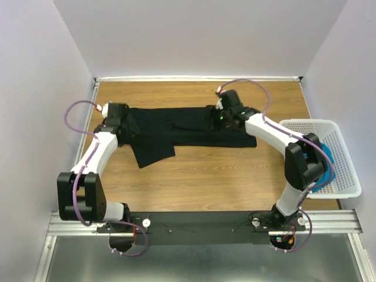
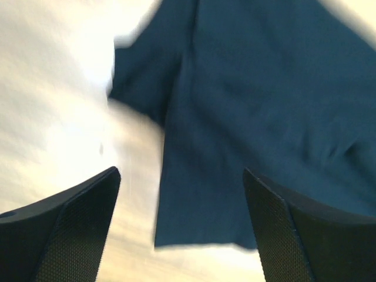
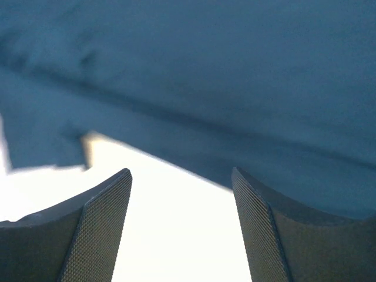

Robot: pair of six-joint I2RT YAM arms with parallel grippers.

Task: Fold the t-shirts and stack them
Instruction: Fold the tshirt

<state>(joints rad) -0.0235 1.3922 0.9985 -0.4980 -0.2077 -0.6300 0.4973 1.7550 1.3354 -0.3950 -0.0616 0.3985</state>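
My left claw (image 2: pixel 182 176) and right claw (image 3: pixel 182 173) gape wide, empty, over the black t-shirt (image 1: pixel 176 132).
It lies flat across the table's (image 1: pixel 223 176) far half, a long band with one flap jutting nearward at left; the teal t-shirt (image 1: pixel 326 157) sits in the basket (image 1: pixel 346 191).

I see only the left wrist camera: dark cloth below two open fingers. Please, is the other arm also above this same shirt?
Observer: Yes. The right end effector is above the near side of the black t-shirt, toward its right end, with its fingers apart and nothing gripped.
Operator: Where is the second shirt, please?
Observer: The blue t-shirt lies in the white basket at the right edge of the table, partly hidden behind the right arm.
Operator: How does the black one lie as a whole?
Observer: It is spread sideways across the far half of the table, and one part sticks out toward the arm bases near its left end.
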